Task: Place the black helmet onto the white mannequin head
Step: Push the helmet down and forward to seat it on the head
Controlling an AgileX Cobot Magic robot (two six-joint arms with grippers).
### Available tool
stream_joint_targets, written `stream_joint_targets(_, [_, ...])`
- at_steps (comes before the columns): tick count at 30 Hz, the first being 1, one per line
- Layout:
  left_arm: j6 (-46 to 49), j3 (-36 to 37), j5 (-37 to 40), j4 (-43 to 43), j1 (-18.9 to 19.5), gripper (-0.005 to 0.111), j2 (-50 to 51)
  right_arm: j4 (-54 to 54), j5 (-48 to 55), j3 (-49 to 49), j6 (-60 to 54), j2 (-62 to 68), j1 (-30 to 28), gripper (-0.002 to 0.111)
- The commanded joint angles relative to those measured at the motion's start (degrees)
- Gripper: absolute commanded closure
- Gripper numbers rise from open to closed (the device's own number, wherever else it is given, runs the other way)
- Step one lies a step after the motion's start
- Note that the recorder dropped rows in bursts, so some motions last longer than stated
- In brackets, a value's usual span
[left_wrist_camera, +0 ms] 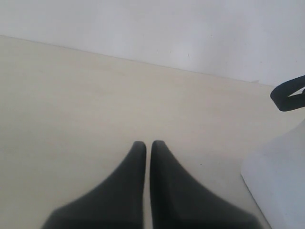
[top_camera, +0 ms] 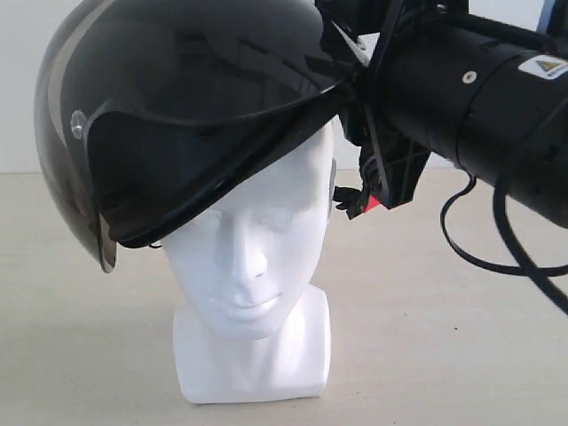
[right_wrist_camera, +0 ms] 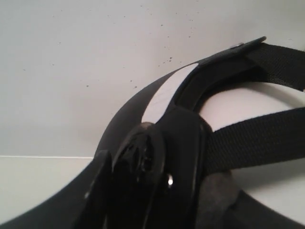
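The black helmet point(top_camera: 177, 80), with a tinted visor, sits tilted at 12 o'clock on the white head point(top_camera: 253, 266). The right end effector point(top_camera: 348, 89) grasps its rim at 3 o'clock. The left end effector point(left_wrist_camera: 148, 145) is clenched, empty.

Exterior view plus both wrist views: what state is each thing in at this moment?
black helmet, tilted on top of the head, not seated, face left uncovered
white mannequin head, upright on the table
right gripper, fingers shut on the helmet's rim
left gripper, fingers shut, empty, above the table
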State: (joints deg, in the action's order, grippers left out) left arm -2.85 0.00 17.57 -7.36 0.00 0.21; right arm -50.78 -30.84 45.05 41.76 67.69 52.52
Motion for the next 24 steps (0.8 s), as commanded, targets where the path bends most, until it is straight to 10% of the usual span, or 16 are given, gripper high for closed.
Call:
stream_joint_targets(1, [-0.5,0.0,0.0,0.3,-0.3,0.102,-0.2,-4.4,-0.6,-3.2,-6.9,-2.4,-0.5,0.108])
stream_joint_targets(18, [-0.5,0.0,0.0,0.3,-0.3,0.102,-0.2,-0.4,-2.0,-10.4,-6.1,-2.4,-0.5,0.106])
stream_joint_targets(24, [-0.5,0.0,0.0,0.3,-0.3,0.102,-0.2,0.3,-1.9,-10.4,-6.4,-3.7,-0.5,0.051])
